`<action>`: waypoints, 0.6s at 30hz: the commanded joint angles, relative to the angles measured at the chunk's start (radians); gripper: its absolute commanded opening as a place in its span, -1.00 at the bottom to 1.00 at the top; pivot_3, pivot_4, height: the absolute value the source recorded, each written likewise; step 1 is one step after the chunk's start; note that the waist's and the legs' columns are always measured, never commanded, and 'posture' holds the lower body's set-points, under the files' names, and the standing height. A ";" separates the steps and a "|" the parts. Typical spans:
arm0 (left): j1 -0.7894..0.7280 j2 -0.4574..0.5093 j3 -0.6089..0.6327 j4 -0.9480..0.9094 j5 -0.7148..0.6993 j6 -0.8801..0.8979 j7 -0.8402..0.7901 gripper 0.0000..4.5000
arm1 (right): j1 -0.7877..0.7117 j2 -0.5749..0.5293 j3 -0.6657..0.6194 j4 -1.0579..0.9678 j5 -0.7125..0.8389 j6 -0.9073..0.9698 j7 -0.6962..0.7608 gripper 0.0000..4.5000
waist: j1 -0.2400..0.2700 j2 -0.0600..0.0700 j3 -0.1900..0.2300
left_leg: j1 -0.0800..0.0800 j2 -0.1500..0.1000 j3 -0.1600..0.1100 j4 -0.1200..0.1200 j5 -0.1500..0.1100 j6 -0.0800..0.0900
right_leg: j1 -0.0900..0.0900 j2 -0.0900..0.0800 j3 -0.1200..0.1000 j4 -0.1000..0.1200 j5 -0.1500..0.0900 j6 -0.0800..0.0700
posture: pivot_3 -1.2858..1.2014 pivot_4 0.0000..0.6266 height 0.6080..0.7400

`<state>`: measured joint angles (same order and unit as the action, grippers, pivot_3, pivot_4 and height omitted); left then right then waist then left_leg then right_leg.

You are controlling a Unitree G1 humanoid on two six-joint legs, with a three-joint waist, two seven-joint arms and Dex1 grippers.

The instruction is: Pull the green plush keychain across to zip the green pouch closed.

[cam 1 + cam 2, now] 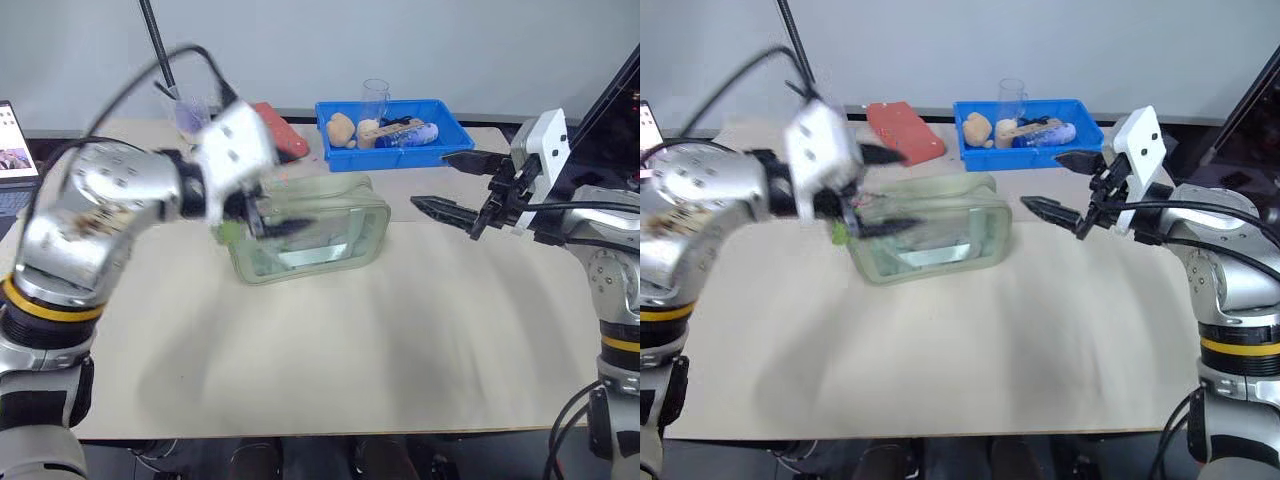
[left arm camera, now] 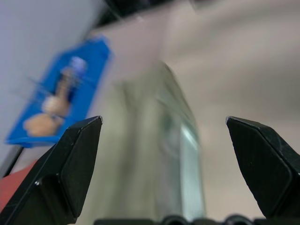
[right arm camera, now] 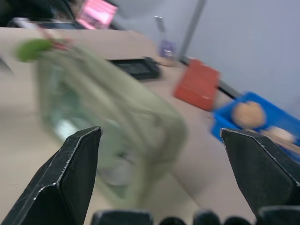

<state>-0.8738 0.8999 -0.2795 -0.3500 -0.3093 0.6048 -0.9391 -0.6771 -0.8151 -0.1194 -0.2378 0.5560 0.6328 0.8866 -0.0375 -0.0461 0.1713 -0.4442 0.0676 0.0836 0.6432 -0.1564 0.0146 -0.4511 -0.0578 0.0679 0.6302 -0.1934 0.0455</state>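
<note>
The green pouch stands in the middle of the table, pale green with clear sides. The green plush keychain hangs at the pouch's left end and also appears in the right wrist view. My left gripper is open and blurred, hovering over that left end with one finger above the pouch and one in front of it. My right gripper is open in the air just past the pouch's right end, pointing toward it. Neither gripper holds anything. Both wrist views look along the pouch.
A blue bin with small items and a clear glass sits behind the pouch. A red block lies at the back left of it. A laptop stands at the far left edge.
</note>
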 commanded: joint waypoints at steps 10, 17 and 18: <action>-0.007 -0.093 -0.081 0.188 0.317 -0.269 0.003 0.28 | -0.069 0.002 -0.018 -0.131 0.060 0.107 -0.075 1.00 | 0.026 0.000 0.000 | -0.004 0.000 0.001 0.001 0.000 0.000 | -0.003 -0.001 0.000 0.000 0.000 0.000 | 0.03 -0.52 1.00; -0.016 -0.134 -0.039 0.217 0.337 -0.365 -0.007 -0.99 | -0.076 -0.003 -0.019 -0.119 0.057 0.114 -0.072 1.00 | 0.027 0.000 0.000 | -0.004 0.000 0.000 0.001 0.000 0.000 | -0.003 -0.001 0.000 0.000 0.001 0.001 | 0.03 -0.52 1.00; -0.018 -0.139 -0.033 0.224 0.337 -0.383 -0.008 -0.99 | -0.075 -0.004 -0.017 -0.117 0.054 0.112 -0.069 1.00 | 0.027 0.000 0.000 | -0.004 0.000 0.000 0.001 0.000 0.000 | -0.003 0.000 0.000 0.000 0.001 0.001 | 0.03 -0.52 1.00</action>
<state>-0.8635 0.7658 -0.3633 -0.1185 0.0245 0.2713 -0.9521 -0.7353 -0.8006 -0.1164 -0.3418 0.6111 0.7506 0.8206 -0.0108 -0.0462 0.1713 -0.4482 0.0673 0.0840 0.6446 -0.1562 0.0148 -0.4545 -0.0583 0.0682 0.6303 -0.1927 0.0464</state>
